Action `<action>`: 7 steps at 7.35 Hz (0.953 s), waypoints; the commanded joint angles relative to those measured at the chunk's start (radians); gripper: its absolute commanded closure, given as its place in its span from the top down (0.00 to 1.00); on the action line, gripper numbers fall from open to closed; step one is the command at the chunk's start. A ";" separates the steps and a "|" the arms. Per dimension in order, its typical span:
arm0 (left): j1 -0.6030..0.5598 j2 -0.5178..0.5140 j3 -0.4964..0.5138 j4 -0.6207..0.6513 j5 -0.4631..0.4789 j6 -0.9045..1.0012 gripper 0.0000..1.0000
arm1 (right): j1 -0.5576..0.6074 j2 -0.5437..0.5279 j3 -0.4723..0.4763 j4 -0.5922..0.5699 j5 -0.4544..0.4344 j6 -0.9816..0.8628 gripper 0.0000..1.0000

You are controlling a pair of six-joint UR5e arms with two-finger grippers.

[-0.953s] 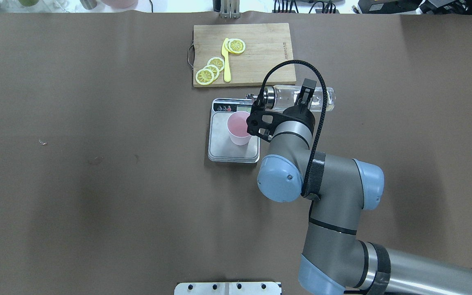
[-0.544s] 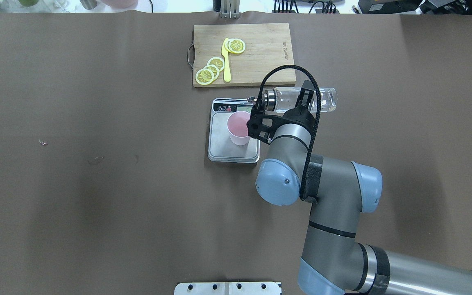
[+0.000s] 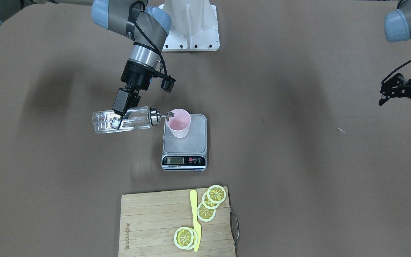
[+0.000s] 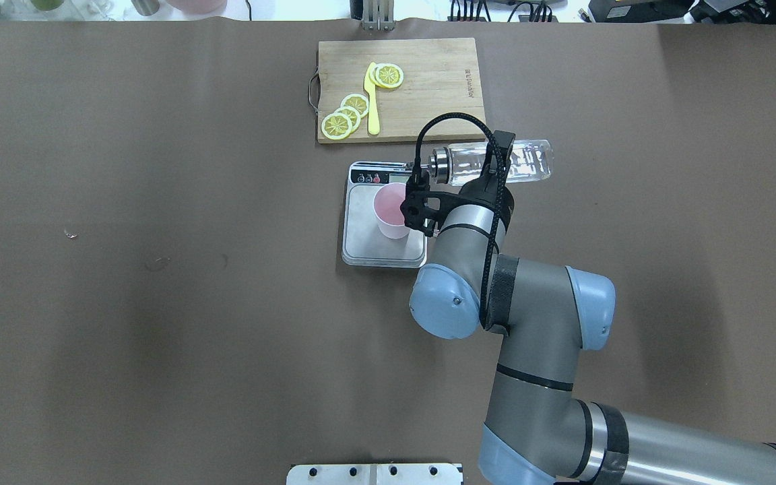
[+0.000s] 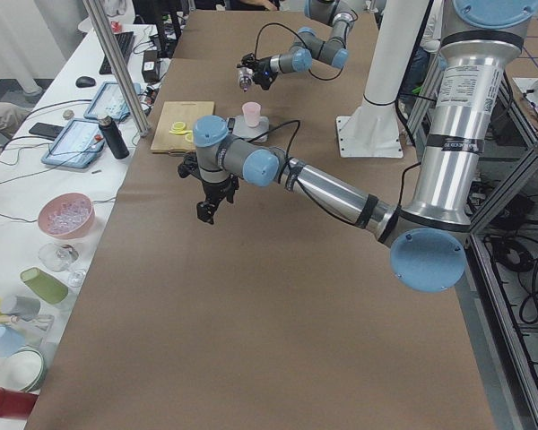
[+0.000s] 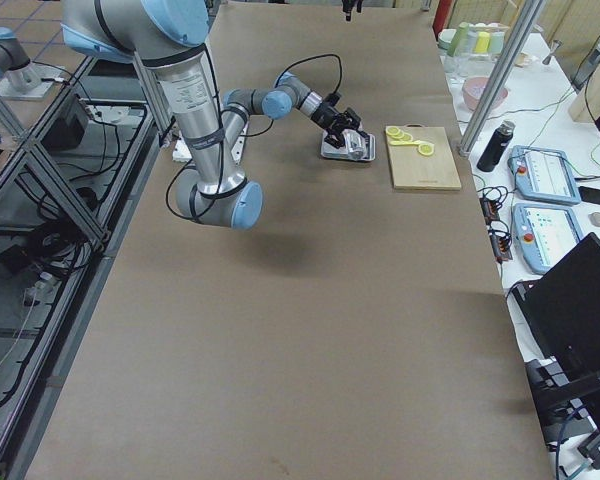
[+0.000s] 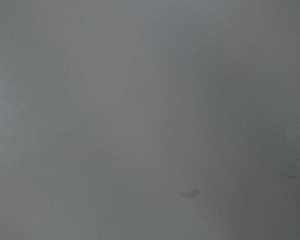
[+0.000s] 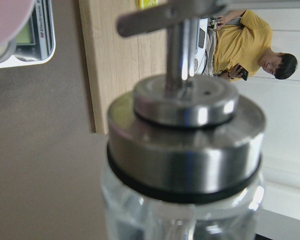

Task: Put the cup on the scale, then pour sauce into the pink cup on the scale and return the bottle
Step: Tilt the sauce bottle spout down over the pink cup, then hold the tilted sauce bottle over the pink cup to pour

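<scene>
The pale pink cup [image 3: 178, 124] stands upright on the scale [image 3: 194, 142], towards its far side; it also shows in the overhead view [image 4: 390, 210]. My right gripper [image 3: 117, 116] is shut on the clear glass bottle [image 3: 137, 119] and holds it about level above the table, beside the scale. Its metal spout [image 3: 166, 114] points at the cup's rim. The right wrist view shows the metal cap [image 8: 185, 145] close up. The sauce is hard to tell from the glass. My left gripper [image 3: 398, 109] hangs open and empty far off at the table's left end.
A wooden cutting board [image 4: 428, 87] with lemon slices [image 4: 347, 114] and a yellow knife [image 4: 372, 101] lies just beyond the scale [image 4: 361, 236]. The robot's white base plate [image 3: 191, 28] is at the near side. An operator [image 8: 250, 45] sits beyond the table.
My right arm's elbow has shifted left and the wrist has turned a little. The bottle stays about level in the grip and in the same place by the cup. The left arm has not moved.
</scene>
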 commanded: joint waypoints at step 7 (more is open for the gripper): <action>-0.006 0.000 0.001 0.000 -0.020 0.000 0.97 | -0.003 0.016 -0.018 -0.047 -0.054 -0.009 0.16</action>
